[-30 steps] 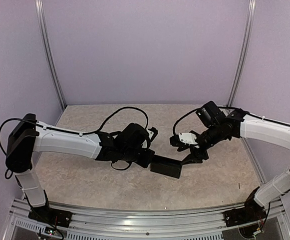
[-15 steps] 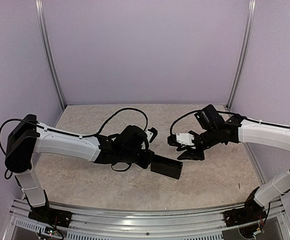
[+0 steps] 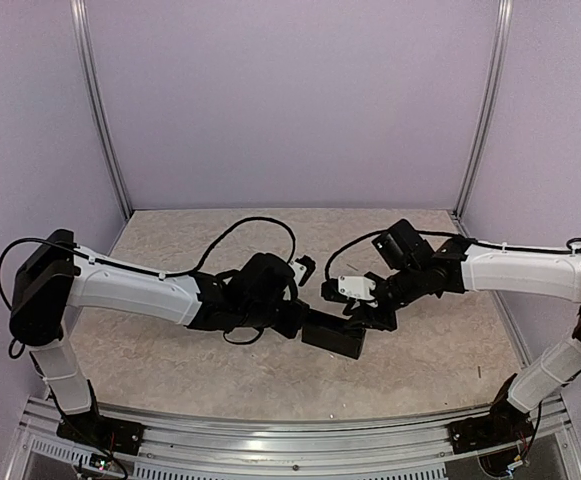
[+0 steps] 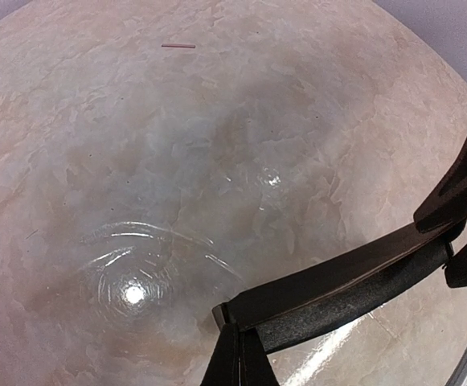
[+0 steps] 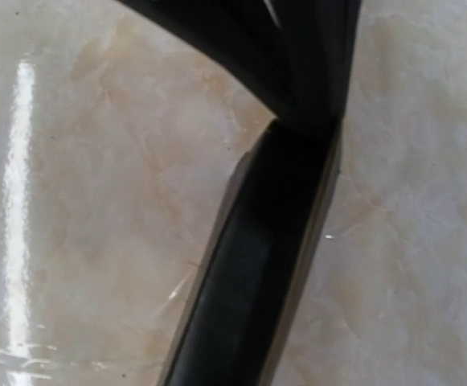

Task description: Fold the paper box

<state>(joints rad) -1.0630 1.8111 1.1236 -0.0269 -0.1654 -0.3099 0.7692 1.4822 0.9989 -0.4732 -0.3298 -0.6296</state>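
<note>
Found the paper box (image 3: 332, 336) as a slim black rectangular box near the middle of the marbled table (image 3: 170, 360), long axis running roughly from 9 o'clock to 3 o'clock in the top view. Found the left gripper (image 3: 296, 318) at the box's 9 o'clock end, jaws fully closed, pinching a thin edge at that corner. Saw the same pinch at 6 o'clock in the left wrist view, box stretching away toward 3 o'clock. Found the right gripper (image 3: 363, 316) at the box's 2 o'clock end, jaws narrowed onto it, one of its fingers (image 4: 458, 189) above and one below that end, both against the cardboard. Saw the box's long dark side and the gripper's fingers at its end in the right wrist view. Could not tell whether the box's underside touched the table. Noted a black cable (image 3: 255, 222) looped at 12 o'clock of the left gripper.
</note>
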